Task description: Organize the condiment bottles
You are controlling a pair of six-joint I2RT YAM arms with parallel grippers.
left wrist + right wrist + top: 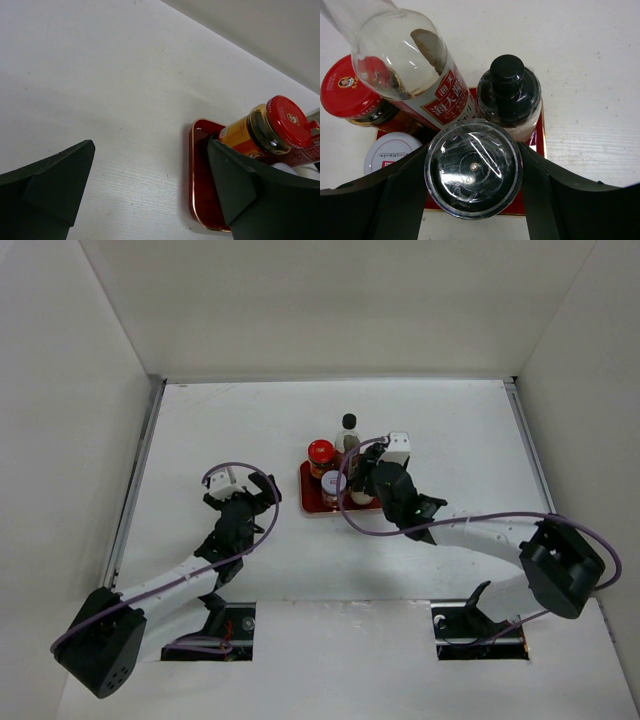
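In the right wrist view my right gripper [473, 172] is shut on a black-lidded jar [472, 150] at the near edge of the red tray [536, 142]. On the tray behind it stand the tall red-and-white-labelled bottle [420, 75], the small pale black-capped bottle [509, 95], the red-lidded jar [347, 92] and the white-lidded jar [387, 152]. From above, the right gripper [365, 485] is over the tray [312, 498], next to the red-lidded jar [321, 452], the tall bottle [349, 432] and the white-lidded jar [333, 483]. My left gripper [252, 495] is open and empty, left of the tray.
White walls enclose the table on the left, back and right. In the left wrist view the open left gripper [150, 195] hangs over bare table, with the tray's left rim [192, 190] and the red-lidded jar [270, 127] at its right finger.
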